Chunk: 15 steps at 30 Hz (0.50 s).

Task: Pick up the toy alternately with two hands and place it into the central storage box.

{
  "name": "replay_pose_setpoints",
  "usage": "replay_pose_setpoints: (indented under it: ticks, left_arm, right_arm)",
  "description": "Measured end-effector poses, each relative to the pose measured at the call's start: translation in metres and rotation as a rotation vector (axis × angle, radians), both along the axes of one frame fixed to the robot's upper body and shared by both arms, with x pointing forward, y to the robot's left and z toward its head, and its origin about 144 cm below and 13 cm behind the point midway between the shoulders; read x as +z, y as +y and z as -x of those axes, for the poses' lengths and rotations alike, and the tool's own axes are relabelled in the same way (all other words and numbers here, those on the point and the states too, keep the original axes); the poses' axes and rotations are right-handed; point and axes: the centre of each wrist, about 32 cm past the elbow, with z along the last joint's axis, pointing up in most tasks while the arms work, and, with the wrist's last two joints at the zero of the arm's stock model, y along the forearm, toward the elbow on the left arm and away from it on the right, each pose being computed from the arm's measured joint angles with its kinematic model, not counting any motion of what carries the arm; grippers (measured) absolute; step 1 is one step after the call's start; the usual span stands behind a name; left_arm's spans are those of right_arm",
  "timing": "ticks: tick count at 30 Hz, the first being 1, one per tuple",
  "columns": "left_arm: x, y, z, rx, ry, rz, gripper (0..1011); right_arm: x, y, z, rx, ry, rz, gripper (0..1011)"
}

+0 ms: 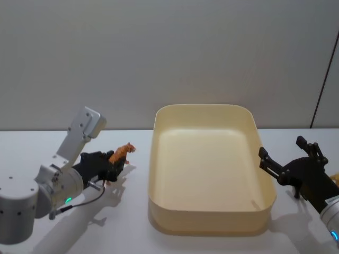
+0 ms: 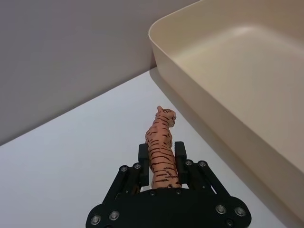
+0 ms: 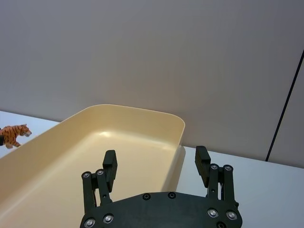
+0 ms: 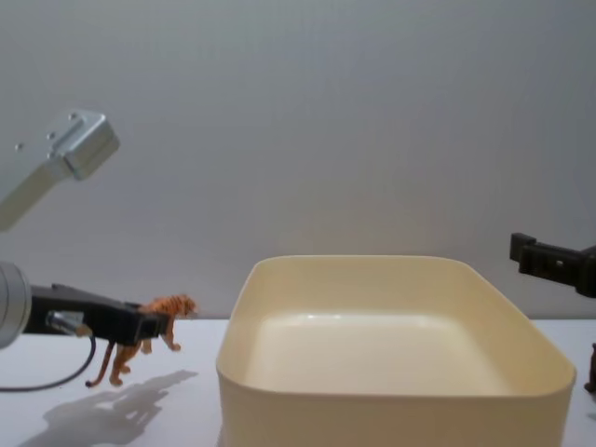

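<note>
— What is the left gripper (image 1: pixel 107 165) doing?
— Its jaws are squeezing the toy tiger (image 1: pixel 122 153), holding it up over the table (image 1: pixel 132 225), left of the storage box (image 1: pixel 212 219).
— And the right gripper (image 3: pixel 156 164)?
— It is hanging right of the box, jaws spread wide.

Orange striped toy tiger (image 1: pixel 123 152), held aloft in left gripper (image 2: pixel 161 152) jaws, just left of cream-yellow storage box (image 1: pixel 212 222).
</note>
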Motion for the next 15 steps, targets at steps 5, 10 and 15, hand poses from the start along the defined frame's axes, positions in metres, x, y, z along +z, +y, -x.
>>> replay_pose_setpoints:
  ticks: [5, 10, 15]
  left_arm:
    - [0.01, 0.003, -0.005, -0.003, -0.02, -0.004, 295]
    - [0.018, 0.004, -0.009, -0.017, -0.036, -0.003, 295]
    - [0.025, 0.004, -0.014, -0.044, -0.047, -0.002, 295]
  right_arm:
    - [0.0, 0.0, 0.0, 0.0, 0.0, 0.0, 1001]
    - [0.0, 0.0, 0.0, 0.0, 0.0, 0.0, 1001]
    - [0.0, 0.0, 0.0, 0.0, 0.0, 0.0, 1001]
